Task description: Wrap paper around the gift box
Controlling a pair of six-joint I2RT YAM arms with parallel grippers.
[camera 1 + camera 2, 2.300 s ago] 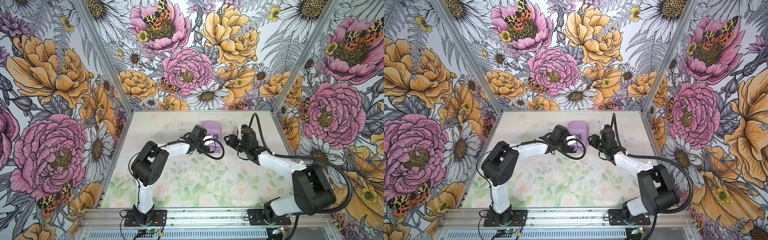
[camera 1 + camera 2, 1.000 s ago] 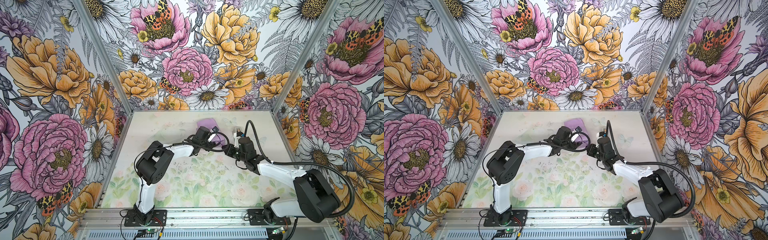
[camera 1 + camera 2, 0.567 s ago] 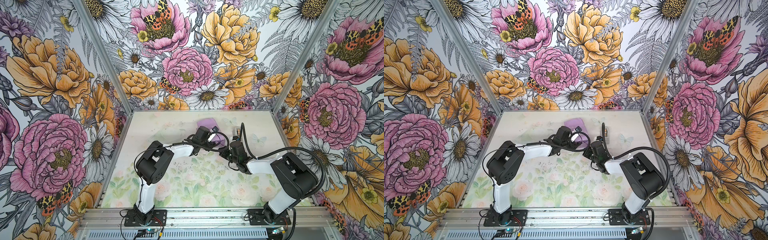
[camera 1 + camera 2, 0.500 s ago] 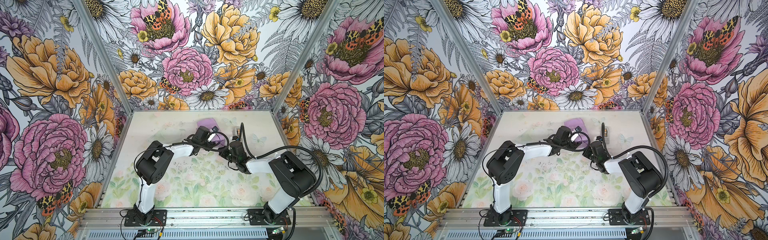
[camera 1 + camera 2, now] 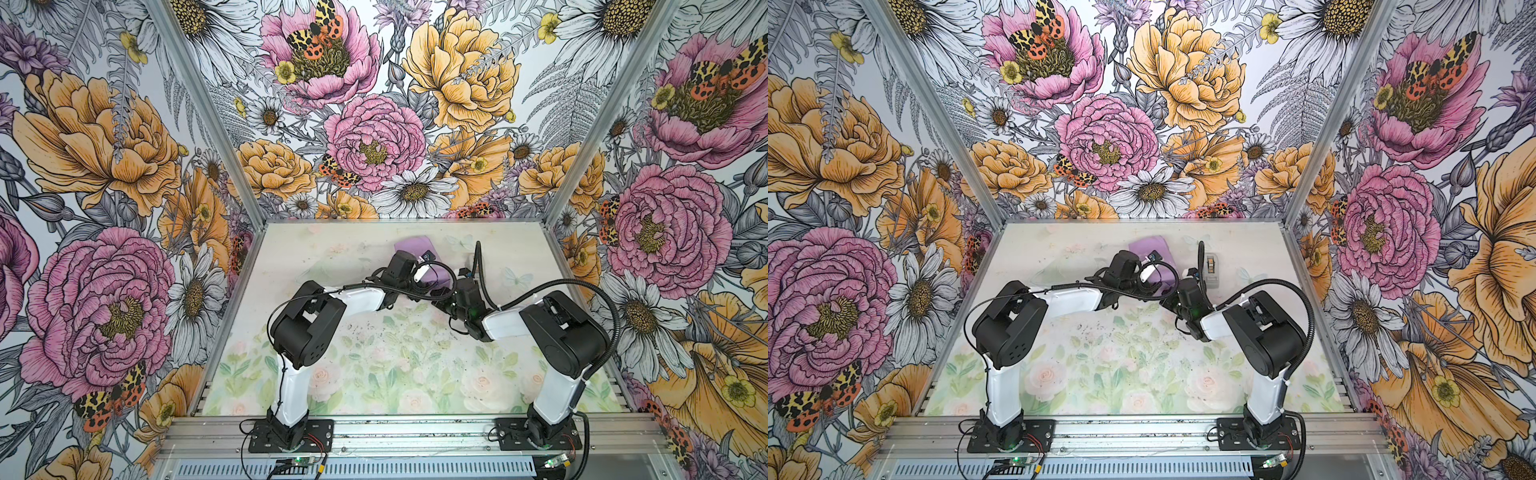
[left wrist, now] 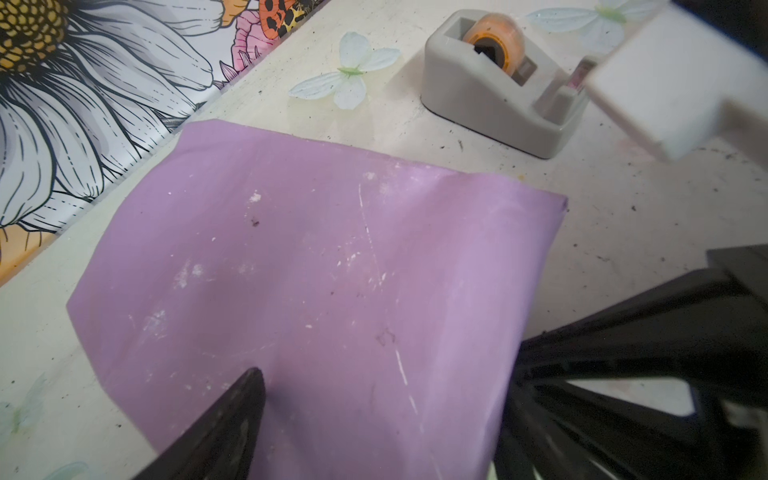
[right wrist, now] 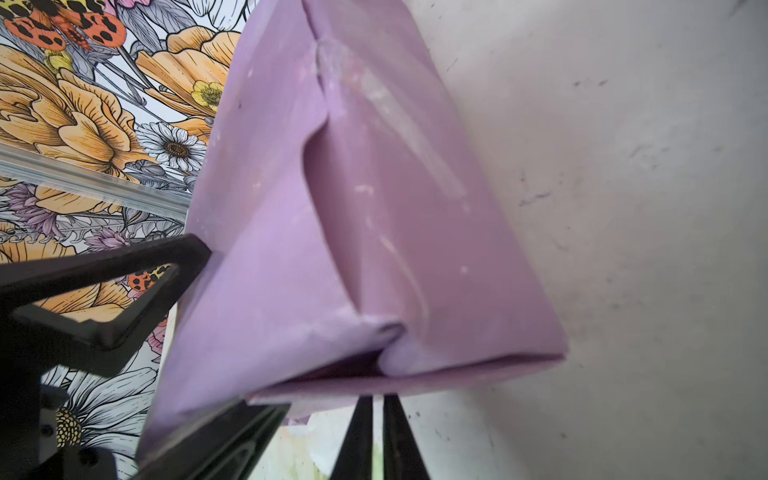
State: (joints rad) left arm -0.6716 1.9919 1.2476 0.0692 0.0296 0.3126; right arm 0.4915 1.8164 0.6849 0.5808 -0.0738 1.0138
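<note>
The left claw stands wide open. One black finger tip rests on top of the small, flat, squarish gift box. The box looks like a lilac block, because the thin light purple sheet of paper covers all of it. The other finger sits just beside the block's edge. So the box lies right under this claw, on the pale flower-print table.

The right claw is almost closed, with only a thin crack between its fingers. The block's long side points away from it, and the loose folded end flap is right at its tips. I cannot tell if paper is caught between them. This claw is nearer the flap, so that fold looks like its job.

Just beyond the right claw stands a small grey plastic tape holder with an orange roll. It is near the box but not touching. I can read no words or labels.
</note>
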